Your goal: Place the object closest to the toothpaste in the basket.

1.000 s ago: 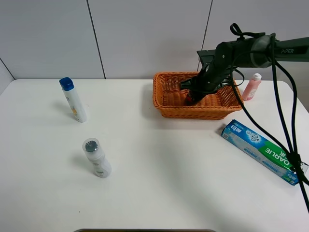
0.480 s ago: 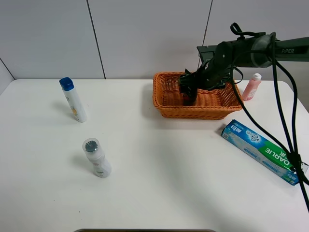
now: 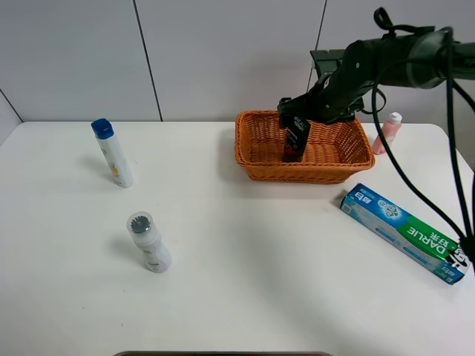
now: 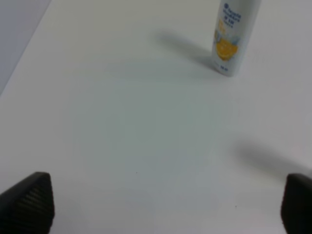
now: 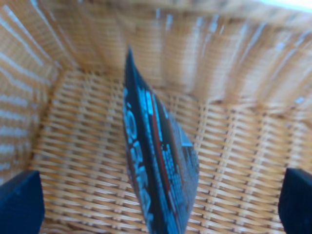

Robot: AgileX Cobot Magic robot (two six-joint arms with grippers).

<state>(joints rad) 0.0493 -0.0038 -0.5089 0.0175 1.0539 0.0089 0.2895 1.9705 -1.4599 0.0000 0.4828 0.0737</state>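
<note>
The green and blue toothpaste box (image 3: 404, 232) lies on the table at the right. A black L'Oréal box (image 3: 295, 139) stands on edge inside the orange wicker basket (image 3: 260, 159); it also shows in the right wrist view (image 5: 158, 170). My right gripper (image 3: 297, 117) hangs just above the black box, over the basket. In the right wrist view the right gripper (image 5: 156, 204) is open, its fingertips (image 5: 22, 200) far apart on either side of the black box and not touching it. My left gripper (image 4: 168, 204) is open and empty above bare table.
A pink bottle (image 3: 387, 133) stands right of the basket. A white bottle with a blue cap (image 3: 113, 153) stands at the far left, also in the left wrist view (image 4: 234, 34). A small white bottle (image 3: 148, 242) stands at the front left.
My right gripper has lifted a little. The black box is let go and now stands free in the basket.
</note>
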